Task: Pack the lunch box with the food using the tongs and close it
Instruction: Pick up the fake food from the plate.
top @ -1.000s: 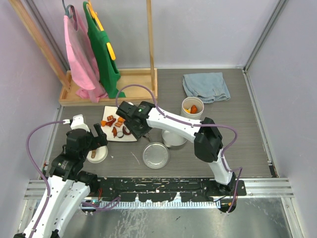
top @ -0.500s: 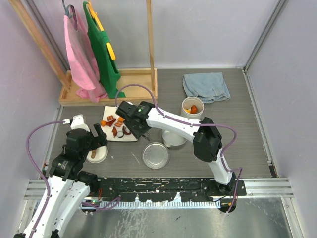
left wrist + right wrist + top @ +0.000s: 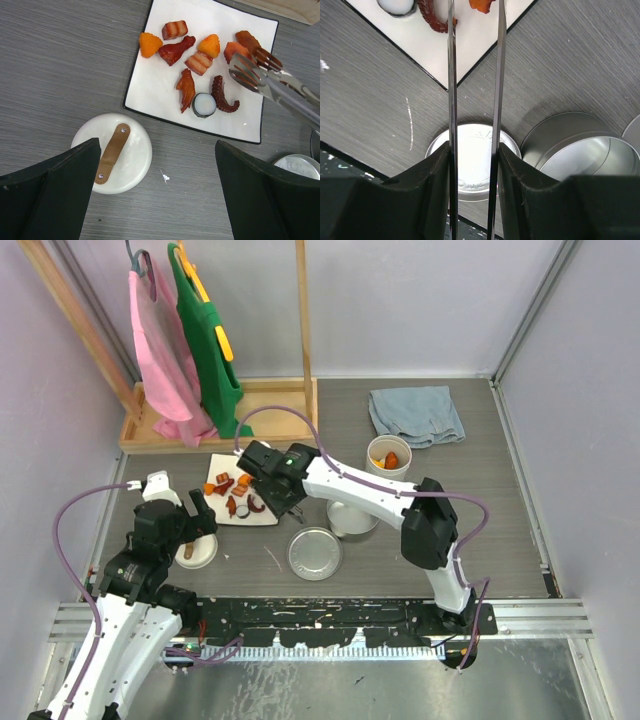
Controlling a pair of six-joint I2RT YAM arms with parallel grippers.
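Right gripper (image 3: 472, 170) pinches the slim, springy tongs (image 3: 451, 75) mid-arm, tips at a small, light, likely slippery orange food piece (image 3: 236, 50), upper right of frame.

The bench (image 3: 60, 75) is faced in matt grey with a fine wood grain. A smooth, glossy white finish is seen on the plate (image 3: 160, 90). The tongs (image 3: 275, 89) are made of bright brushed metal, as are the tin (image 3: 570, 145) and its flat lid (image 3: 472, 155). The white lid (image 3: 131, 165) is smooth and faintly shiny, and its handle (image 3: 112, 152) looks like brown leather. The left gripper (image 3: 157, 144) is cased in matt black plastic. The towel (image 3: 415, 415) is soft blue cloth, and the tray (image 3: 270, 405) is pale bare wood.
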